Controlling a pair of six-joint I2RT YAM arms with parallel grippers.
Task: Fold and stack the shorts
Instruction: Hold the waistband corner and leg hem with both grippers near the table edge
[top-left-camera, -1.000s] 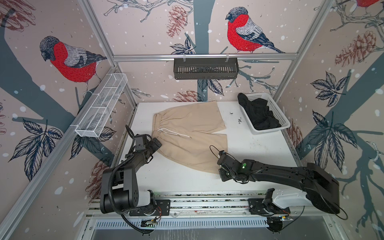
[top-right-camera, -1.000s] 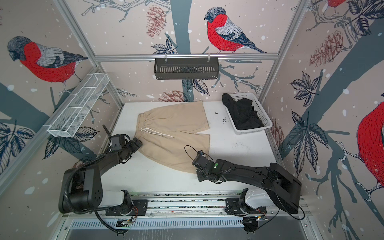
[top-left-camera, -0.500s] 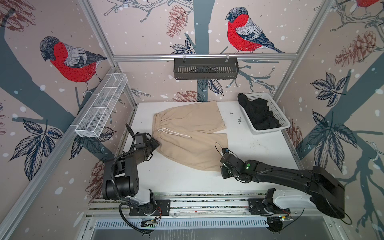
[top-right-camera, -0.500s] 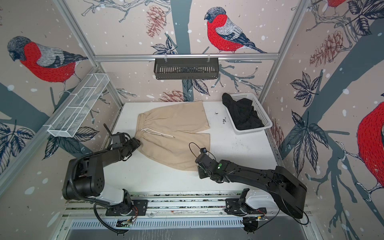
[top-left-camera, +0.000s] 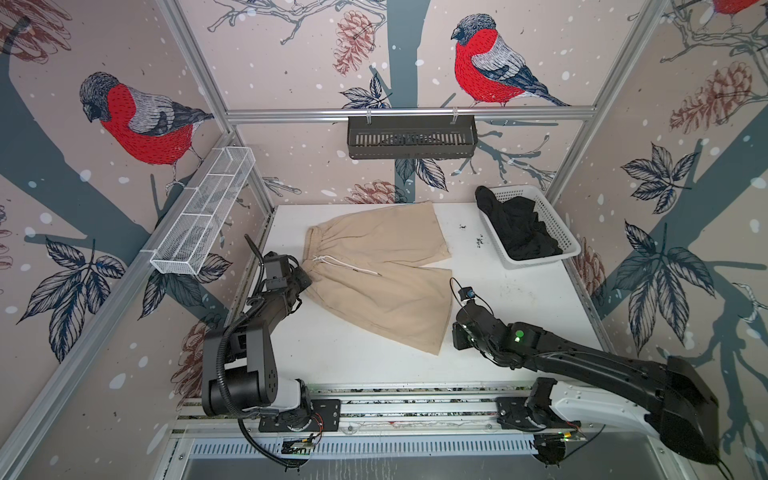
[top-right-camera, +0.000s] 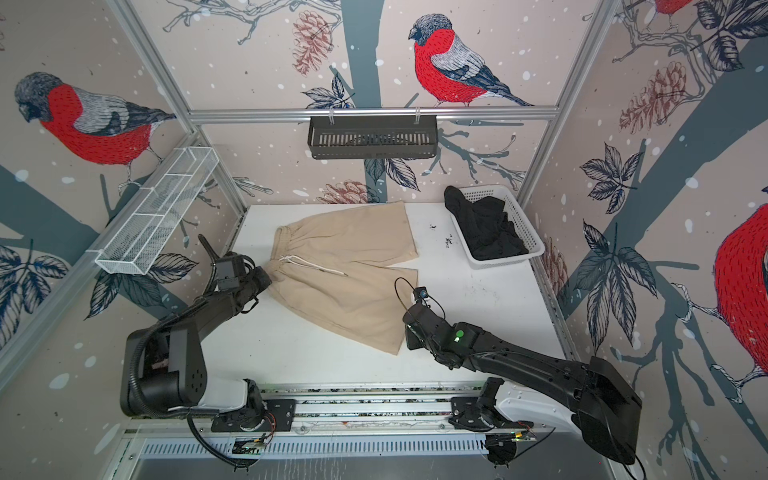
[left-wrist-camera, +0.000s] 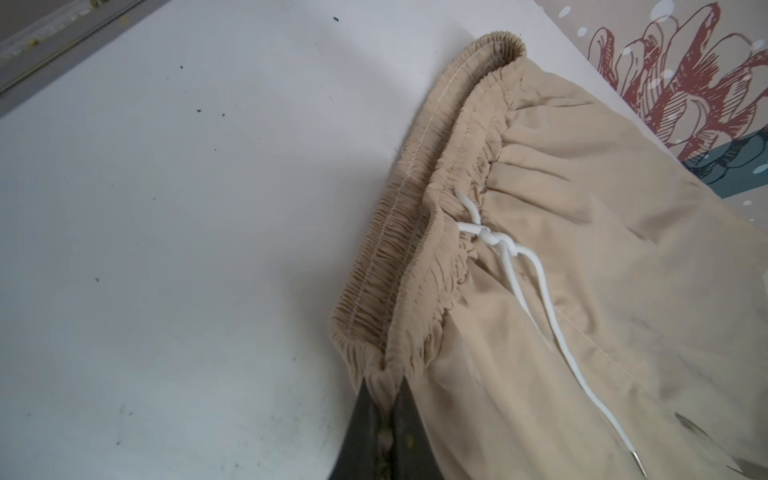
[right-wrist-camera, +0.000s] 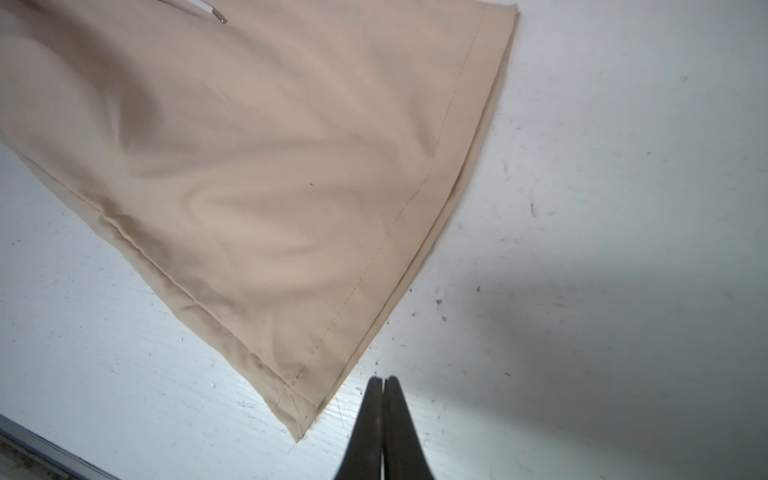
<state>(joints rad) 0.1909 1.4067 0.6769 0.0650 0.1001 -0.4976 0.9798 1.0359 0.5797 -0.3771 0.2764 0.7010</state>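
Observation:
The beige shorts (top-left-camera: 374, 266) (top-right-camera: 345, 270) lie spread flat on the white table, waistband to the left and legs to the right. My left gripper (top-left-camera: 305, 280) (left-wrist-camera: 384, 386) is shut on the near corner of the gathered waistband (left-wrist-camera: 399, 257), beside the white drawstring (left-wrist-camera: 536, 270). My right gripper (top-left-camera: 456, 337) (right-wrist-camera: 383, 380) is shut and empty, just off the hem corner of the near leg (right-wrist-camera: 307, 399), not touching it. The black shorts (top-left-camera: 519, 228) (top-right-camera: 482, 226) lie crumpled in the white basket (top-left-camera: 540, 259).
The white basket (top-right-camera: 505, 262) stands at the table's back right corner. A black slotted tray (top-left-camera: 411, 137) hangs on the back wall. A white wire shelf (top-left-camera: 203, 220) runs along the left wall. Bare table (top-left-camera: 353, 357) lies in front of the beige shorts.
My left gripper has gone from open to shut on the waistband corner. The right gripper stayed shut and shifted slightly beside the hem corner.

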